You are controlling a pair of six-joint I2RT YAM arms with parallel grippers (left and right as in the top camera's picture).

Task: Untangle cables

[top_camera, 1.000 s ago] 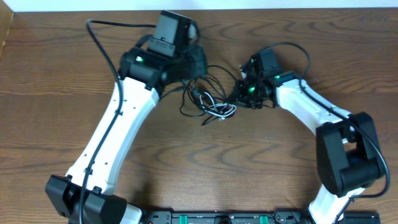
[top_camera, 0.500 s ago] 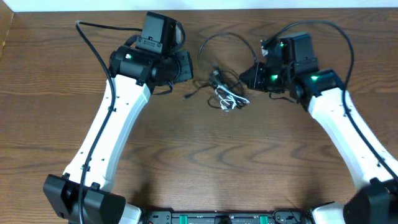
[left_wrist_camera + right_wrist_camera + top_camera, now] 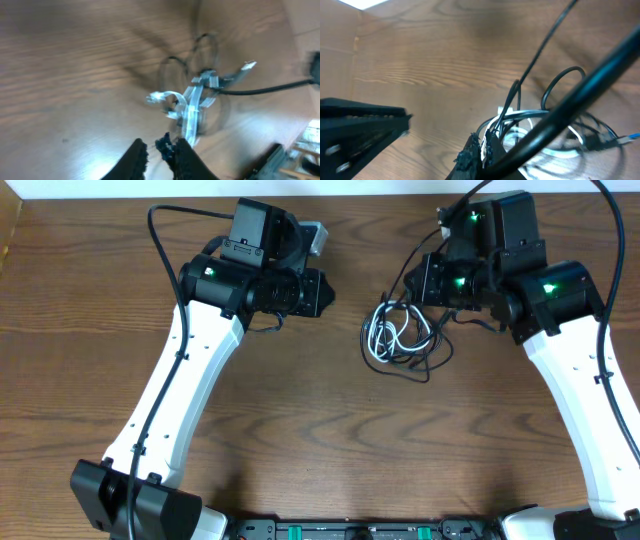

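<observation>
The cables hang in one tangled bunch right of the table's middle: the white cable [image 3: 383, 335] in small loops, the black cable [image 3: 425, 352] looped around it. My right gripper [image 3: 422, 288] stands just above the bunch, and strands rise up into it. In the right wrist view the right gripper [image 3: 482, 141] is shut on white and black strands, with the white cable [image 3: 540, 116] and black cable [image 3: 560, 80] coiled below. My left gripper [image 3: 318, 290] is left of the bunch, apart from it. Its jaws [image 3: 160, 145] stand slightly open and hold nothing; the white cable [image 3: 192, 100] shows blurred ahead.
A thick black arm cord [image 3: 580, 95] crosses the right wrist view diagonally in front of the bunch. Another arm cord [image 3: 165, 240] arcs over the left arm. The table's far edge [image 3: 380, 192] runs just behind both grippers.
The right gripper has pulled to the right and away, carrying the bunch rightward. The left jaws have parted a little, and the cables are now clear of them.
</observation>
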